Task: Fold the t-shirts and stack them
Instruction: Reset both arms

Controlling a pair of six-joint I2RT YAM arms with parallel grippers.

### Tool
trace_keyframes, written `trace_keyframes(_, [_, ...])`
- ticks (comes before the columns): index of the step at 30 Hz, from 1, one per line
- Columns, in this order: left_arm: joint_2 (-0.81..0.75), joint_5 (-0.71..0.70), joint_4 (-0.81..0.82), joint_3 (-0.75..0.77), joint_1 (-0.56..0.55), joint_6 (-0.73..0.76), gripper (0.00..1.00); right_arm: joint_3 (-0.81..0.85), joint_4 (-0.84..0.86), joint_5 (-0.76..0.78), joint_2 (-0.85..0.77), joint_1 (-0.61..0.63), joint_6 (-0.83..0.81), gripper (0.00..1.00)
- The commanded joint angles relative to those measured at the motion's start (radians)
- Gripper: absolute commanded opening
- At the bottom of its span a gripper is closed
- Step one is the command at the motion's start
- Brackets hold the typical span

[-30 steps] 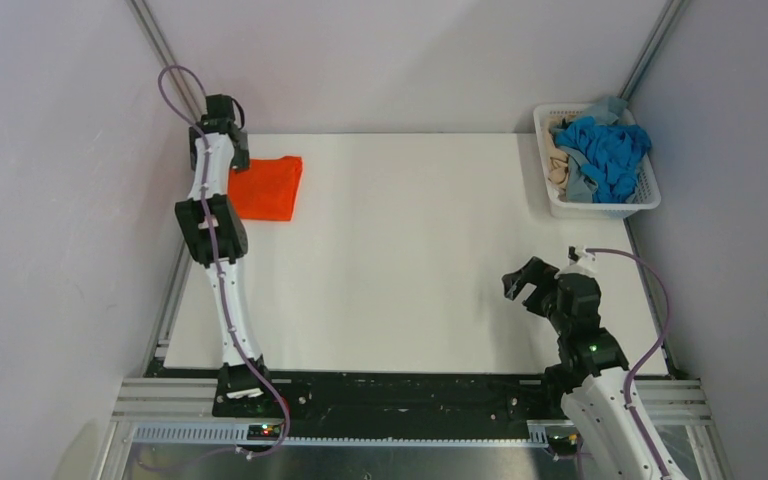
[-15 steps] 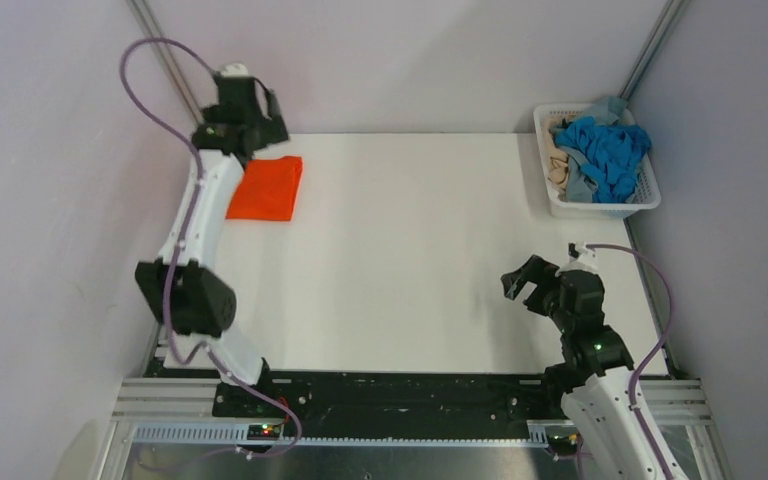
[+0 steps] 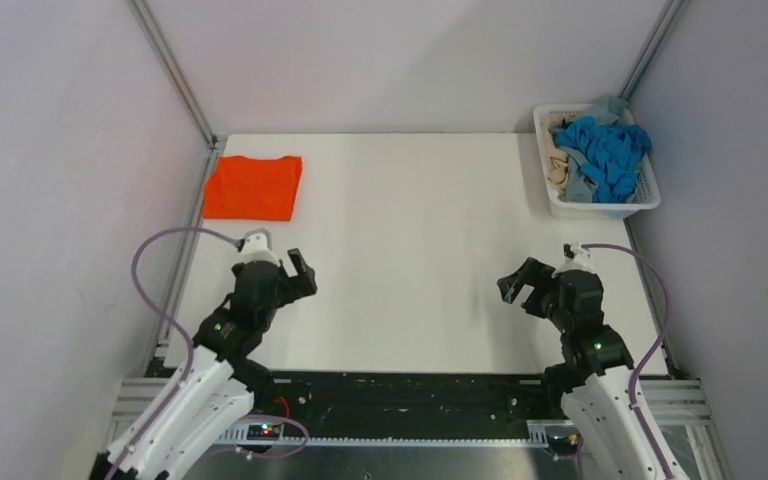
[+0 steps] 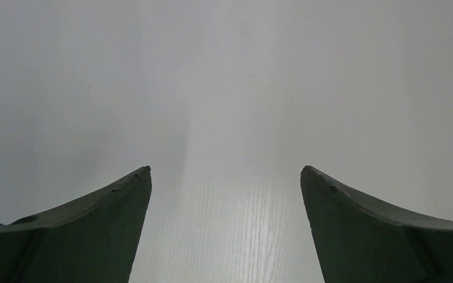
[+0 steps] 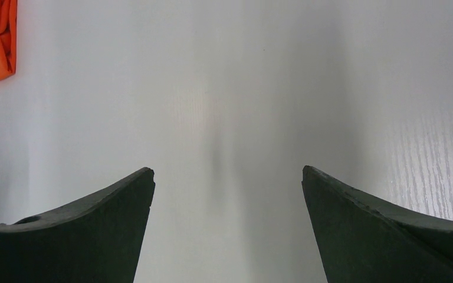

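Far left corner of the worktop (image 3: 410, 220): orange t-shirt (image 3: 253, 187), folded to a tidy rectangle, flat against the left edge, well apart from both arms. Reads as the first layer of the stack, with nothing on top yet.

Nearer the front and a little to the right: left hand (image 3: 298, 272), low over the white surface, spread wide, holding nothing. Same story in its wrist view, with only plain worktop between the fingers (image 4: 94, 224).

Further right, also near the front edge: right hand (image 3: 520, 280), likewise spread wide and holding nothing, pointed leftward across the worktop. In its wrist view, just a corner of the orange cloth far off at the upper left.

Far right corner: white slotted basket (image 3: 600, 207), loaded with crumpled shirts. Blue t-shirt (image 3: 608, 155) heaped on top, beige t-shirt (image 3: 558, 165) tucked at the left side, grey-blue t-shirt (image 3: 610, 105) showing at the back. None folded.

Step in hand, by the look of it: the gap between shirts, one folded and set down, the next not yet fetched.

Next move probably for the right hand, being closer to the basket:
- Reach up and over the rim.
- Pinch the blue heap high, in one bunch, so as not to drag the beige or grey-blue cloth along.
- Lift clear and lay it out mid-worktop.

After that, both hands needed to flatten, fold, and carry it across onto the orange rectangle, edges matched.
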Motion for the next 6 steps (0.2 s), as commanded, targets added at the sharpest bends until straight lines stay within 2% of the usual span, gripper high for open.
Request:
trace_keyframes(1, [-0.154,0.026,0.117,-0.064,-0.003,-0.057,1.0,0.014,0.01,-0.023,-0.027,0.009,0.008,1.0])
trace_keyframes(6, [-0.282,0.059,0.115,-0.086,-0.003,-0.044,1.0,0.0,0.011,-0.014,-0.06,0.013,0.016,1.0])
